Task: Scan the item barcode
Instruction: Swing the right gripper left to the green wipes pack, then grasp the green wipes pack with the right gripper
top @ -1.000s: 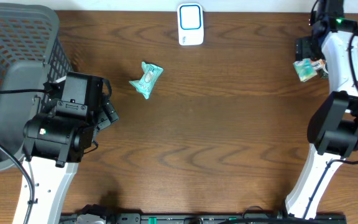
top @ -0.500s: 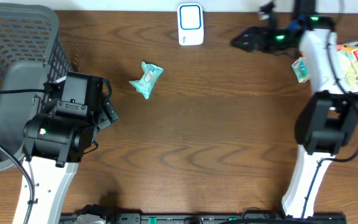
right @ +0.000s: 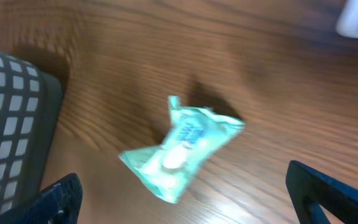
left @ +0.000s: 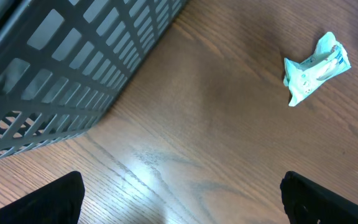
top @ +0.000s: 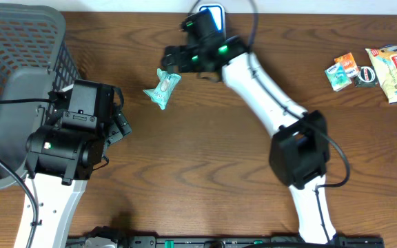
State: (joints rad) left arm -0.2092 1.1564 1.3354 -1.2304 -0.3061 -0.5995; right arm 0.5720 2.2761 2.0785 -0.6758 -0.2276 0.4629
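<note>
- Two grippers, both spread wide and empty: left gripper [left: 182, 186] beside the grey basket [top: 12, 69], right gripper [top: 173, 59] near the teal packet [top: 163, 88].
- The teal packet lies on the wooden table [top: 205, 158], touching neither gripper.

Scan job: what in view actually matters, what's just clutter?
Job:
- teal packet
- white-and-blue scanner, at the far edge
- right gripper, open over the teal packet

Lying about:
- grey basket, on the left
- snack packets, far right, not being handled
</note>
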